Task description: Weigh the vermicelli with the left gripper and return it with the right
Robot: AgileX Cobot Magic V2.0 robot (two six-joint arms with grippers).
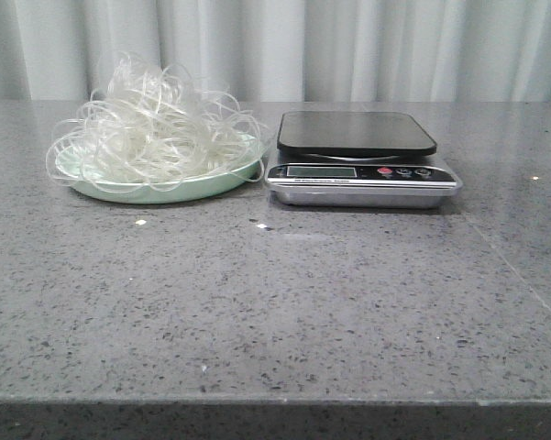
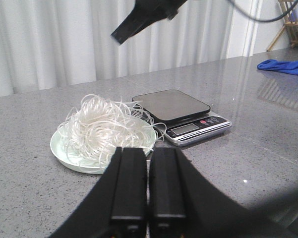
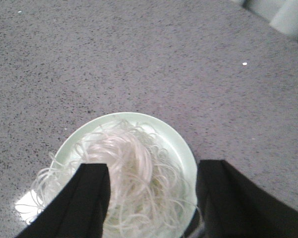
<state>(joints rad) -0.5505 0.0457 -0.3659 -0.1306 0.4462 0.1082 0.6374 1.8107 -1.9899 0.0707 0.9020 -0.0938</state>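
The vermicelli (image 1: 156,128), a loose whitish tangle, lies on the pale green plate (image 1: 202,189) at the left of the table. A kitchen scale (image 1: 358,147) with an empty black platform stands just right of the plate. Neither gripper shows in the front view. In the left wrist view my left gripper (image 2: 148,149) is shut and empty, low over the table short of the plate (image 2: 59,148) and vermicelli (image 2: 106,126). My right gripper (image 3: 153,171) is open, its fingers (image 3: 91,198) straddling the vermicelli (image 3: 134,168) from above. It also shows high above the plate (image 2: 139,17).
The scale (image 2: 181,111) has a display and buttons on its near edge. A blue cloth (image 2: 285,67) lies far off on the table beside a wooden frame (image 2: 292,15). White curtains hang behind the grey speckled table (image 1: 275,302).
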